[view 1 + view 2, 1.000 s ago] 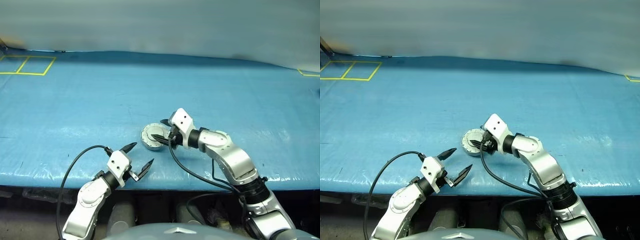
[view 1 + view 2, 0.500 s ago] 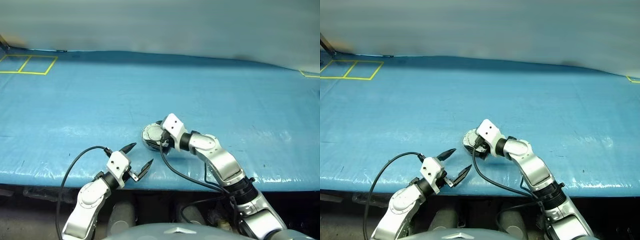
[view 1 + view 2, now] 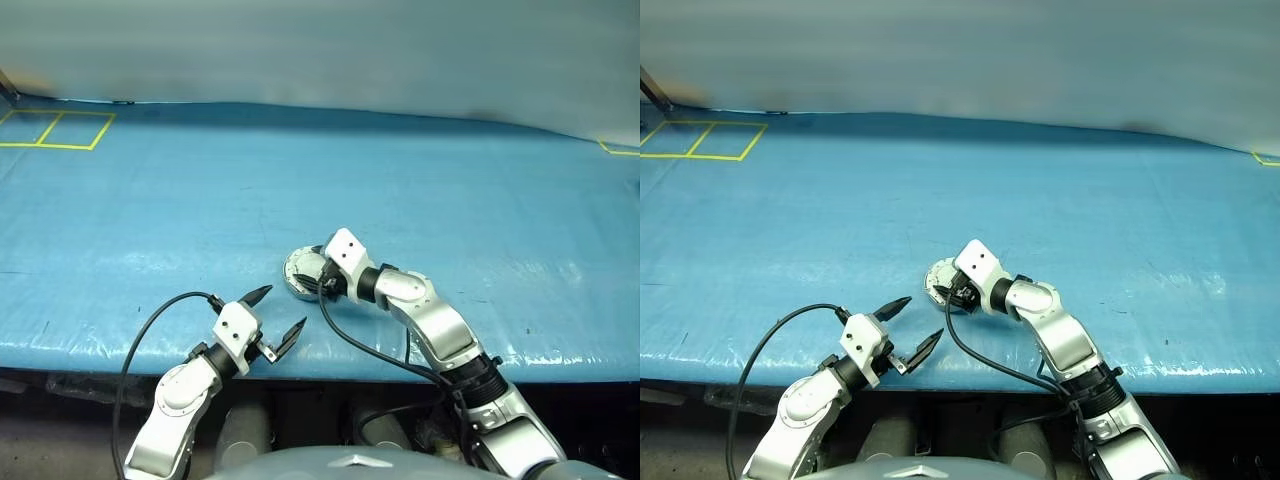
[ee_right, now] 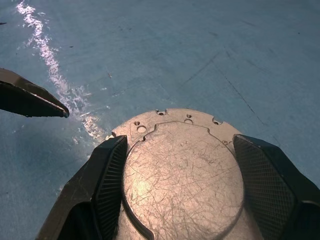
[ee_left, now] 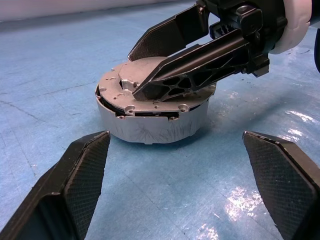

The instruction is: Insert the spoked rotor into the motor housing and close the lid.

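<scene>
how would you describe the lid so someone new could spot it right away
On the blue table, look near the front edge, just ahead of the two robot arms. A round grey motor housing sits there, and the lid is the flat scratched silvery disc on top, with small holes round its rim, between the right hand's black fingers.

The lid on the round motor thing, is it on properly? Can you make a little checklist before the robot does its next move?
1. The lid sits on the motor housing: ok.
2. Lid flat and fully down: not ok, a dark gap shows under its near edge.
3. Right gripper over the lid, one finger on either side: ok.
4. Right gripper squeezing the lid: cannot tell.
5. Left gripper open and apart from the housing: ok.
6. Spoked rotor inside: cannot tell, the lid covers it.
</scene>
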You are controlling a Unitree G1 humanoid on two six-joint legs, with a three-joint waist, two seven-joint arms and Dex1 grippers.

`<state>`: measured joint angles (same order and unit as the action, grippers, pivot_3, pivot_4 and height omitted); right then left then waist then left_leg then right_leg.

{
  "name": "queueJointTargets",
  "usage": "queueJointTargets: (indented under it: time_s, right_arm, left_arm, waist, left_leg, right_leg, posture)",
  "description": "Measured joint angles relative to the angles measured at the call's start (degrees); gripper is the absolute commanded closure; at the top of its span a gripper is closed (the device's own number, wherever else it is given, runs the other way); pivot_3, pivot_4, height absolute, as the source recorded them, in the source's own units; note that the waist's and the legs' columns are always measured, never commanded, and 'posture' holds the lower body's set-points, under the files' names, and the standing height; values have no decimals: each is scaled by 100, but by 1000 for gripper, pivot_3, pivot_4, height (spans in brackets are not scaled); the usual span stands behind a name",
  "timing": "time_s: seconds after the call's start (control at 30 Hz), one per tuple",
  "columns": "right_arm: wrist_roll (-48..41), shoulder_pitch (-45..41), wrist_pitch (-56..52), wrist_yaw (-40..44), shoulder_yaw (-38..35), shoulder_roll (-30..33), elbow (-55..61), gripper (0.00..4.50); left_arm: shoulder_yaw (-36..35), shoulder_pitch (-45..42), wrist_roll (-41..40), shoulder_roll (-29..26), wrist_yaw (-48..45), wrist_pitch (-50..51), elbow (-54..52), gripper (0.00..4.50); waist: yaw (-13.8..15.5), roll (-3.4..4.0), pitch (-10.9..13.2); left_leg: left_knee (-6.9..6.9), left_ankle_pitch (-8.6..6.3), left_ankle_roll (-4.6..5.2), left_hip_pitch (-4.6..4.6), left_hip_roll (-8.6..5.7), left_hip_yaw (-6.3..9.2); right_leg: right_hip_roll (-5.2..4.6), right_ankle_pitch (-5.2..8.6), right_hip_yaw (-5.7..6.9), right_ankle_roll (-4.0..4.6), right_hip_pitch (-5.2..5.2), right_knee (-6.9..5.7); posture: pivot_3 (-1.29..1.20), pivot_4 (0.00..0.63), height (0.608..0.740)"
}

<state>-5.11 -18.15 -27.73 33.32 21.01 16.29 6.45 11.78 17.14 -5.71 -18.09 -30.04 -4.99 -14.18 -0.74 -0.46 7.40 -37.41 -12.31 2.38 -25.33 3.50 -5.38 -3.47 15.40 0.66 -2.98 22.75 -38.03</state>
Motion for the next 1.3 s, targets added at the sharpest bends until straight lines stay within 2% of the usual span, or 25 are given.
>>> queueJointTargets:
  time_s: [0.77, 1.3]
  right_arm:
    - [12, 127, -527, -314, -107, -363, 303, 1479]
    - [273, 178, -507, -501, 60, -467, 324, 1479]
  left_arm:
    - [1, -6, 0, 3, 0, 0, 0, 0]
    - [2, -30, 1, 2, -2, 0, 0, 0]
  waist:
    - [-3, 0, 0]
    - [-26, 0, 0]
  left_leg:
    - [0, 0, 0, -1, 0, 1]
    - [0, -1, 0, 12, 1, 0]
  right_leg:
    - [-1, 1, 1, 2, 2, 0]
    - [-2, 4, 0, 7, -9, 0]
  posture:
    - [0, 150, 740]
    - [0, 150, 740]
